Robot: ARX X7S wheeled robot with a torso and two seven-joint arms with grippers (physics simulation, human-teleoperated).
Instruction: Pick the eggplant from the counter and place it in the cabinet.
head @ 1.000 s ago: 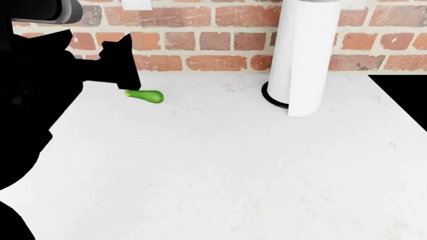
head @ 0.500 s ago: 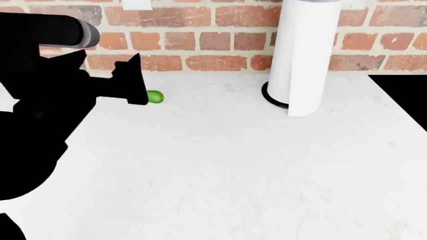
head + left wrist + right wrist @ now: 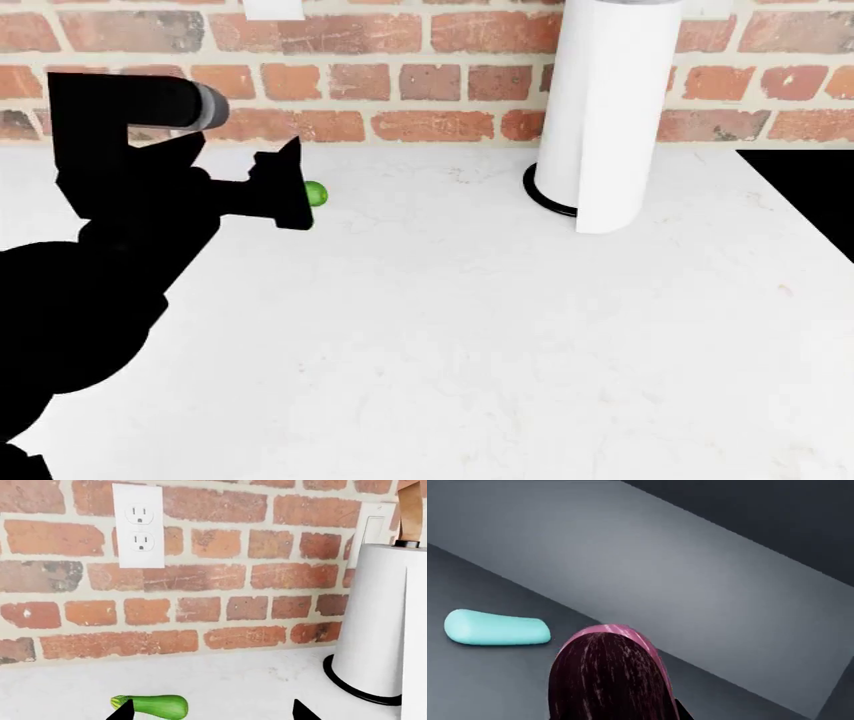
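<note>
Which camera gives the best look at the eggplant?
The right wrist view: the eggplant fills its foreground, purple and streaked, inside a dark grey space. The head and left wrist views don't show it, only a green vegetable.

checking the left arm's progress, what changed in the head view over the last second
The left hand moved down the picture and a little to the right, and now hides most of the green vegetable, which lay fully in view a second ago. Nothing was grasped or released. The vegetable, paper towel roll and camera view stayed put.

Head cam looks down on counter; left wrist low, faces brick wall.
</note>
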